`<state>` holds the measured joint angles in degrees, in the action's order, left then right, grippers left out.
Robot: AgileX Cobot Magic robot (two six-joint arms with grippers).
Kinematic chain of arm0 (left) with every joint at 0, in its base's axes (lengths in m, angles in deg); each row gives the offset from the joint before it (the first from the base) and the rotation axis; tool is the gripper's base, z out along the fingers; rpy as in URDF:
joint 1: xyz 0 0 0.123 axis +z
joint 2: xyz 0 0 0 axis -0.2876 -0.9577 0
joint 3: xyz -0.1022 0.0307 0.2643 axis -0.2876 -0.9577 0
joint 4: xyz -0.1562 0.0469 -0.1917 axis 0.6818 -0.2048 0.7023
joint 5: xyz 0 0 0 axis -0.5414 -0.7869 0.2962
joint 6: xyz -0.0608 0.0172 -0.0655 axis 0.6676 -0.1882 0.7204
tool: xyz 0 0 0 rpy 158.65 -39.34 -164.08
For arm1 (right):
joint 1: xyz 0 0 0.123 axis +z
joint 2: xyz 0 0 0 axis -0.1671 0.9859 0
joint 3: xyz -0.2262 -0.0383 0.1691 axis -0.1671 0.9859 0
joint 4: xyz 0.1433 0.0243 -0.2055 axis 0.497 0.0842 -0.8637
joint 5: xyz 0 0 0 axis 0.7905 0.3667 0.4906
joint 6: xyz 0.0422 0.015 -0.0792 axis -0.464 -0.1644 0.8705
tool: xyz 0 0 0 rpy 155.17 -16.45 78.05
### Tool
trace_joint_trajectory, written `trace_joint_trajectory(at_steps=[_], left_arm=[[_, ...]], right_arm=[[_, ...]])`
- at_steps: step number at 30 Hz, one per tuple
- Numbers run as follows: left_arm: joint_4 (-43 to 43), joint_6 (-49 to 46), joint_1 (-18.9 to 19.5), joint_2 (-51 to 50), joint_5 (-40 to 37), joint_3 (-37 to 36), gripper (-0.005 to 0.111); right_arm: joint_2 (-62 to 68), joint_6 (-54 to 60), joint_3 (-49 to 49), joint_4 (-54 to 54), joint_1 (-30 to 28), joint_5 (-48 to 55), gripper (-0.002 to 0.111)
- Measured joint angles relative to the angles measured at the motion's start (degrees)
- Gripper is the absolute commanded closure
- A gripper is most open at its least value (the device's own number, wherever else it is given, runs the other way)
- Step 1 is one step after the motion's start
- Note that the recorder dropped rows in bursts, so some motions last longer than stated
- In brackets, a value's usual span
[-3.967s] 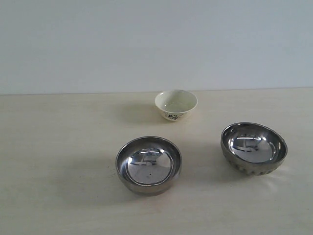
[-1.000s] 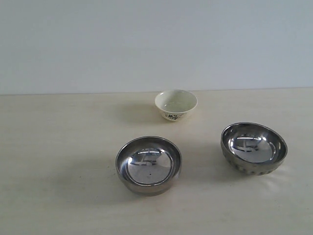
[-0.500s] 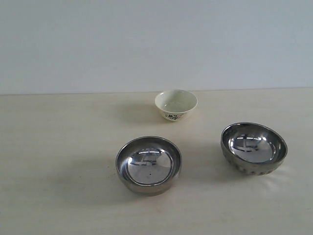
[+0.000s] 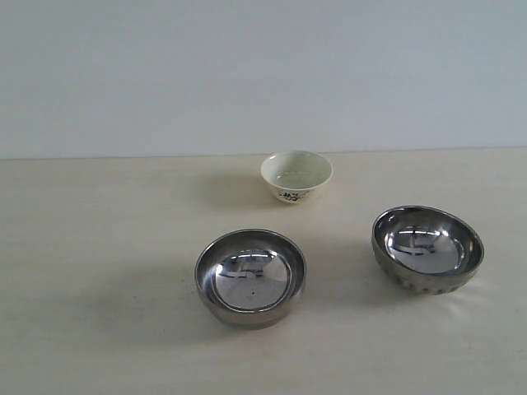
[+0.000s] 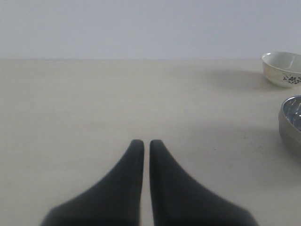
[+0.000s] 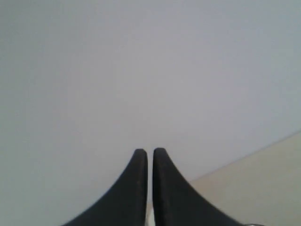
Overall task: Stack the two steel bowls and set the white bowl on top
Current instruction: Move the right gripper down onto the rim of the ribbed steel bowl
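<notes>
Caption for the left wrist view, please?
Shut black left gripper over the beige table, empty; small white floral ceramic bowl and round shiny steel bowl stand apart, unstacked.

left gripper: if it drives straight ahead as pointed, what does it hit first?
Looks free: the shut left gripper points across bare table toward the wall. The white bowl and one steel bowl sit off to the side. Depth unclear.

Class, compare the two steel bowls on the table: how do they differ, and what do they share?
The ribbed steel bowl has ridges round its lower outside; the smooth steel bowl has a plain wall. In the exterior view the ribbed steel bowl stands right, the smooth steel bowl near the middle. Both are shiny, round, empty and similar in size.
</notes>
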<state>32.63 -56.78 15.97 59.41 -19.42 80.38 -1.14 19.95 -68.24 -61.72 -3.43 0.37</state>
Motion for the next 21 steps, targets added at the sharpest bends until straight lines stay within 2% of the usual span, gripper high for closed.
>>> trace_joint_trajectory(at_steps=[6,9,13,15,17,18,19,21], left_arm=[[0.0,0.0,0.0,0.0,0.0,0.0,0.103],[0.0,0.0,0.0,0.0,0.0,0.0,0.103],[0.0,0.0,0.0,0.0,0.0,0.0,0.103],[0.0,0.0,0.0,0.0,0.0,0.0,0.103],[0.0,0.0,0.0,0.0,0.0,0.0,0.103],[0.0,0.0,0.0,0.0,0.0,0.0,0.103],[0.0,0.0,0.0,0.0,0.0,0.0,0.103],[0.0,0.0,0.0,0.0,0.0,0.0,0.103]], right_arm=[[17.6,11.6,-11.9,-0.4,0.0,8.1,0.108],[29.9,17.6,-21.6,-1.7,0.0,15.7,0.108],[39.8,18.5,-31.9,-8.2,0.1,25.1,0.104],[45.0,16.1,-37.1,-13.9,0.1,31.9,0.094],[50.4,14.6,-40.6,-18.0,0.1,38.1,0.076],[52.4,14.2,-41.6,-18.8,0.1,39.7,0.056],[56.1,13.5,-42.8,-19.5,0.1,41.7,0.043],[60.7,13.2,-43.3,-19.5,0.1,43.1,0.043]])
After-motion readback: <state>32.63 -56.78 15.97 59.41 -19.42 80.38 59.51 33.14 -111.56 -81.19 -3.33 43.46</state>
